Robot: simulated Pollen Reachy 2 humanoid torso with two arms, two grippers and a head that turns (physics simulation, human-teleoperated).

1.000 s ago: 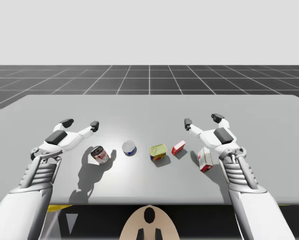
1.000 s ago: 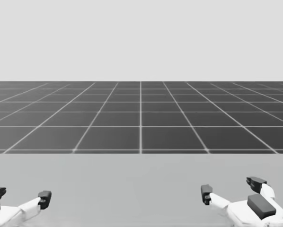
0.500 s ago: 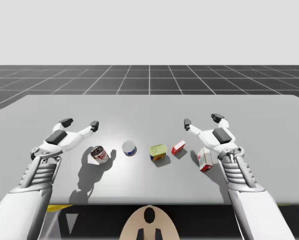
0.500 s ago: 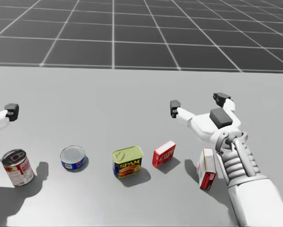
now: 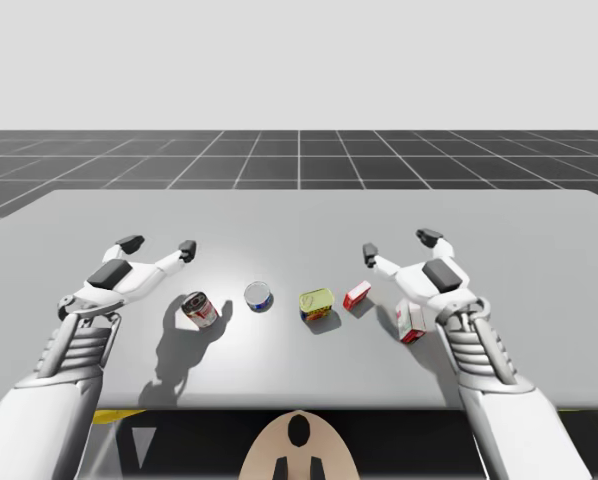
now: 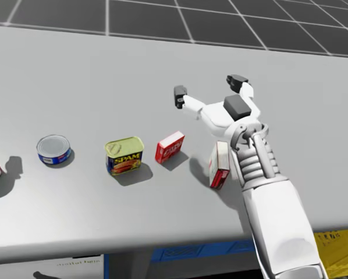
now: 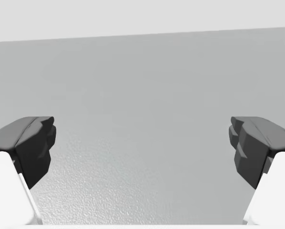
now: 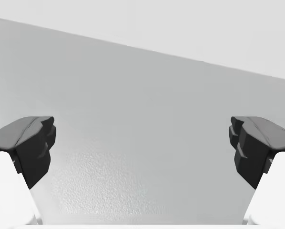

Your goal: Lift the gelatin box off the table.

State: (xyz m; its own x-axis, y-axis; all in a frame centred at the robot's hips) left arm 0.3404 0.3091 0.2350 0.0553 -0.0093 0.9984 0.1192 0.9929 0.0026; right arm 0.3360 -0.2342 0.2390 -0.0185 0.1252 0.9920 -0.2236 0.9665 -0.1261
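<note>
Not begun: the gelatin box (image 6: 170, 146) rests untouched on the bench (image 6: 75, 75), my right gripper (image 6: 208, 87) at its 1 o'clock, fingers spread like my left gripper (image 5: 159, 245).

Left to right on the table (image 6: 104, 75) sit tall can (image 5: 200, 309), flat can (image 6: 53, 149), squarish can (image 6: 125, 156), gelatin box (image 6: 170, 146), larger box (image 6: 219, 164).

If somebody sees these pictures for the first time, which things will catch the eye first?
First, the row of five small things near the front of the table: a red can, a flat blue can, a yellow-topped tin, a small red box and a red and white box. Then my left gripper and right gripper, both open and empty, beyond the row.
</note>
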